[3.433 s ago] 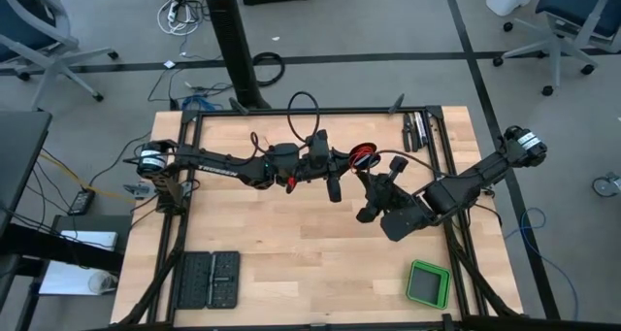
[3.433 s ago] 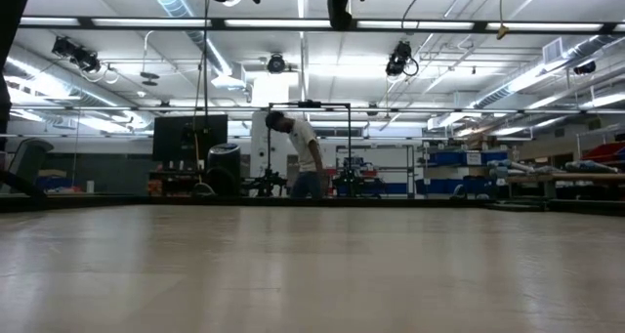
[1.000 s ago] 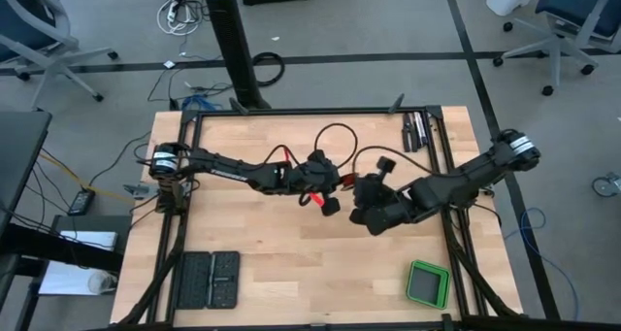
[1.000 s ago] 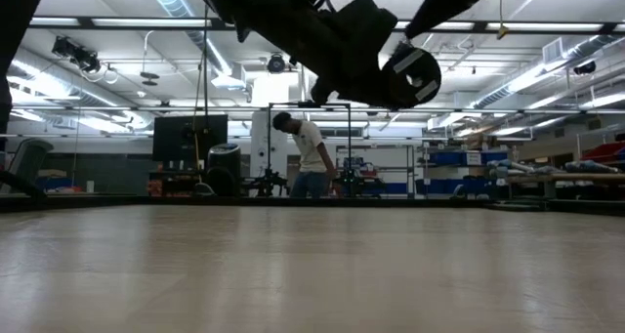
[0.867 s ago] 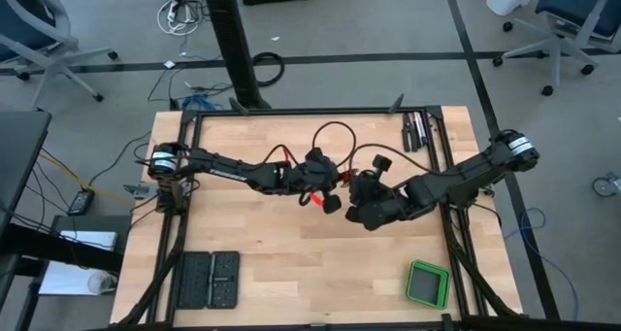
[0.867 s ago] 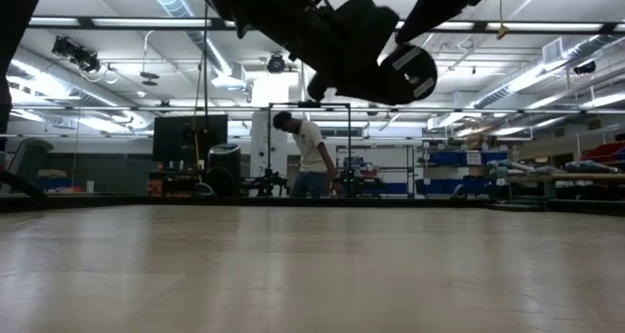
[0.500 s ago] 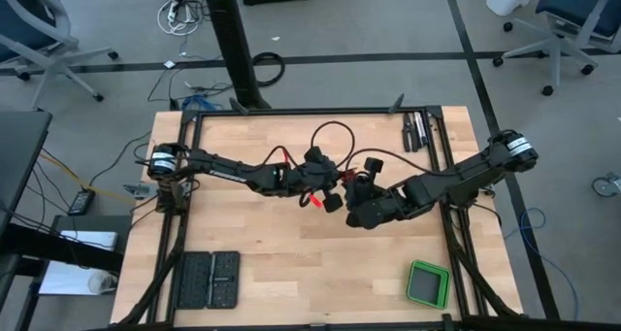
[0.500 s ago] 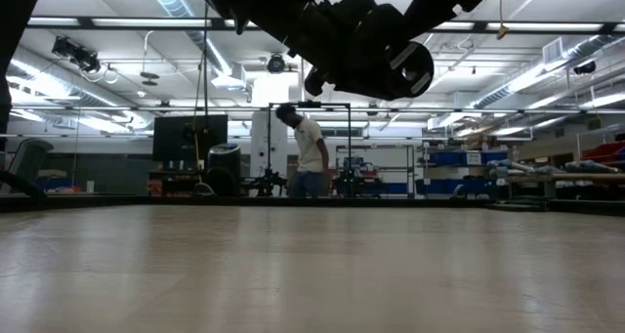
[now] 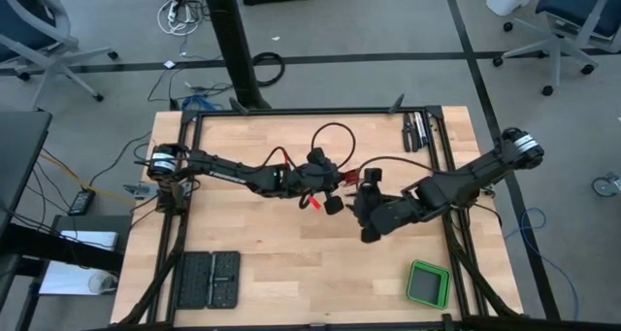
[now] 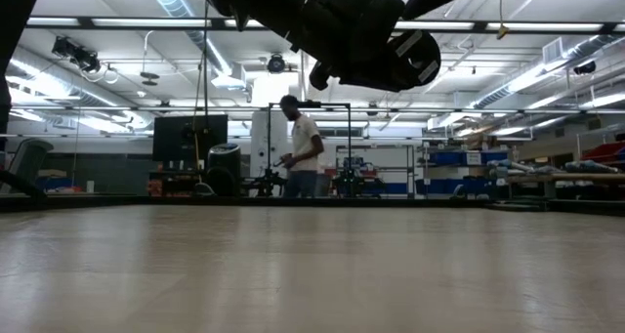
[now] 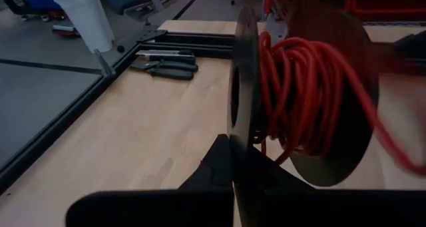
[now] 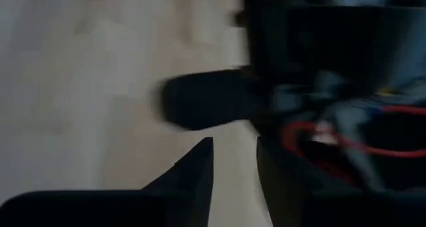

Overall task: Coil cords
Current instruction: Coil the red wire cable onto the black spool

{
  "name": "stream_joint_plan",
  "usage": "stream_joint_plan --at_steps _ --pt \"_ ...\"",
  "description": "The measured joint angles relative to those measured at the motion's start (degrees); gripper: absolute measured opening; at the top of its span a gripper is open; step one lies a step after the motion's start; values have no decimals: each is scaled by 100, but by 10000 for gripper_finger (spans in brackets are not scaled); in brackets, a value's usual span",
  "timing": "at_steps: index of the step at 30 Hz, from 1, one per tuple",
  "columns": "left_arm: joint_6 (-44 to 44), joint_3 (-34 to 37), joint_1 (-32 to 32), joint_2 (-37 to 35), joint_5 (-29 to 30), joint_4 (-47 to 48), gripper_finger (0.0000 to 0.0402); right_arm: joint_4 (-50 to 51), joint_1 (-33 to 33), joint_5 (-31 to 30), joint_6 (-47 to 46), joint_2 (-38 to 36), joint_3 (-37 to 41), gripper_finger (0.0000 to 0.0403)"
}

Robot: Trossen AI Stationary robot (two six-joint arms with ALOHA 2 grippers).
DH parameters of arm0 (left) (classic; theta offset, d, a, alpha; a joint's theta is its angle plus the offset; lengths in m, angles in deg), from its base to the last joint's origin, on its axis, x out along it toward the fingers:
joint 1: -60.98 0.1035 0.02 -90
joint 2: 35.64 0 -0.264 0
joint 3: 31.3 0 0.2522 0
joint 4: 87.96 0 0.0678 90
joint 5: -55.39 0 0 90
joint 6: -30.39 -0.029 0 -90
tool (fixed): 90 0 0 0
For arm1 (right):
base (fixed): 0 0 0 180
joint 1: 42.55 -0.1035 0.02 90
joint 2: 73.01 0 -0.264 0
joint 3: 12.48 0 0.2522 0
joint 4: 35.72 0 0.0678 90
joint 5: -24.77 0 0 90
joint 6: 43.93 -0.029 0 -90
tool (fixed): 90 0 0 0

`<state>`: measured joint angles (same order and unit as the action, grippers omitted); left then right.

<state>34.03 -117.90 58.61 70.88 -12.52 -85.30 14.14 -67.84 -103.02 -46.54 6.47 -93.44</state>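
Note:
A black spool wound with the thin red cord hangs over the middle of the table, with my left gripper shut on it. In the high view the spool sits between the two hands. A loose strand of cord trails off the spool. My right gripper stands open just to the spool's right, nothing between its fingers; the red cord lies blurred off to one side of them. My left gripper pinches the rim of the spool's near flange between its two fingers, one finger on each face of the disc. The fingers come nearly level from the table's left. The spool is lifted clear of the table, its flange upright.
A green box sits near the front right corner and two black trays at the front left. Hand tools lie at the far right edge. A black cable loop arches over the hands. A person stands beyond the table.
My right gripper has turned at the wrist and shifted slightly toward the spool and my left gripper. The spool has stayed lifted in my left gripper. The person in the room behind has straightened up.

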Motion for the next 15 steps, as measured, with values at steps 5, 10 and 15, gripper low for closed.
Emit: stream_joint_plan --at_steps 5,10,15 --pt "0 0 0 -2 -62 -32 1 199 -269 -161 -552 -323 2 104" --pt "22 0 -6 -2 -94 -90 1 274 -587 -1349 -1909 -614 2 93" --pt "27 0 -14 -4 -94 -109 1 1410 -710 -1848 -3663 -755 0 82"
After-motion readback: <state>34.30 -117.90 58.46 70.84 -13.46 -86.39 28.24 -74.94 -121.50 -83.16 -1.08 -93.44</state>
